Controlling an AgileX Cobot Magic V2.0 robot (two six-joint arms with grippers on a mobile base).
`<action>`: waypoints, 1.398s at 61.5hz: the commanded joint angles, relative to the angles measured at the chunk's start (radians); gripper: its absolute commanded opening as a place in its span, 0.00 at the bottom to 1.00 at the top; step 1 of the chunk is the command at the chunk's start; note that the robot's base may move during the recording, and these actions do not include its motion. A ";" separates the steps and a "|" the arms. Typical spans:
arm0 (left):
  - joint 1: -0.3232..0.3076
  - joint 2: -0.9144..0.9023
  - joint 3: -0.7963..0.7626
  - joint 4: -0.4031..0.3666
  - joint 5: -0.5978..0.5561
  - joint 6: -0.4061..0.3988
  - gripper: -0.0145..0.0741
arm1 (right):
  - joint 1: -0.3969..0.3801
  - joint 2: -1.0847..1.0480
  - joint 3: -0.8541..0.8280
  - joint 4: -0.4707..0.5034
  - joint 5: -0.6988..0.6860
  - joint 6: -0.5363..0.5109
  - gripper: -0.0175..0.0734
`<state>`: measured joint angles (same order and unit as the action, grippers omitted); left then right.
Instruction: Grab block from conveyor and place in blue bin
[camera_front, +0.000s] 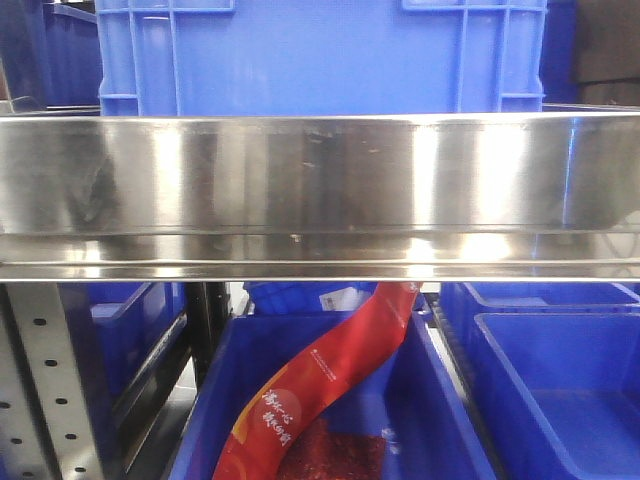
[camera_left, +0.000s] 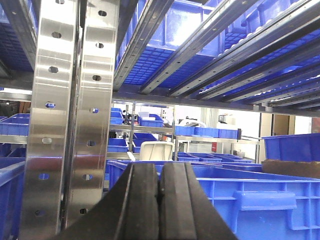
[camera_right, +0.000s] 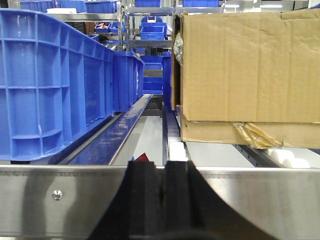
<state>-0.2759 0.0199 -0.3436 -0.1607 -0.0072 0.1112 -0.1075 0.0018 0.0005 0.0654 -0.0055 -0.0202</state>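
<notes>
My left gripper (camera_left: 160, 195) is shut tight, its two black fingers (camera_left: 142, 200) pressed flat together with nothing between them. It points past a shiny post (camera_left: 65, 115) with holes in it, toward a blue bin (camera_left: 260, 205) just ahead. Blue crates (camera_left: 165, 40) sit on rails above it. My right gripper (camera_right: 161, 192) is shut too, its black fingers (camera_right: 145, 195) squeezed together and empty. It sits just in front of a silver rail (camera_right: 65, 200) with one screw in it. Past that rail a big blue crate (camera_right: 50, 85) stands on the left, and a brown cardboard box (camera_right: 250, 65) sits on top of a flatter piece of cardboard (camera_right: 215, 132) on the right. A tiny red thing (camera_right: 141, 157) peeks up right behind the rail, next to my fingers; I cannot tell what it is. From the front view, a wide shiny steel bar (camera_front: 320, 190) runs across the middle, with a blue crate (camera_front: 320, 55) behind it. Under the bar a long red bag (camera_front: 320, 385) hangs down into a blue bin (camera_front: 440, 420). It has a white logo and gold writing that looks Chinese, but it is too small for me to read. Another blue bin (camera_front: 560, 400) sits just beside it on the right. I see no block in any view.
</notes>
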 joint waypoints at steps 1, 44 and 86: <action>0.002 -0.003 -0.001 -0.006 -0.016 0.001 0.04 | 0.014 -0.002 -0.001 0.001 -0.039 -0.006 0.01; 0.002 -0.003 -0.001 -0.006 -0.016 0.001 0.04 | 0.020 -0.002 -0.001 0.001 -0.049 -0.006 0.01; 0.256 -0.020 0.344 0.224 -0.076 -0.246 0.04 | 0.021 -0.002 -0.001 0.001 -0.051 -0.006 0.01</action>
<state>-0.0351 0.0061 -0.0180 0.0846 -0.0336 -0.1253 -0.0878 0.0018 0.0005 0.0654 -0.0331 -0.0202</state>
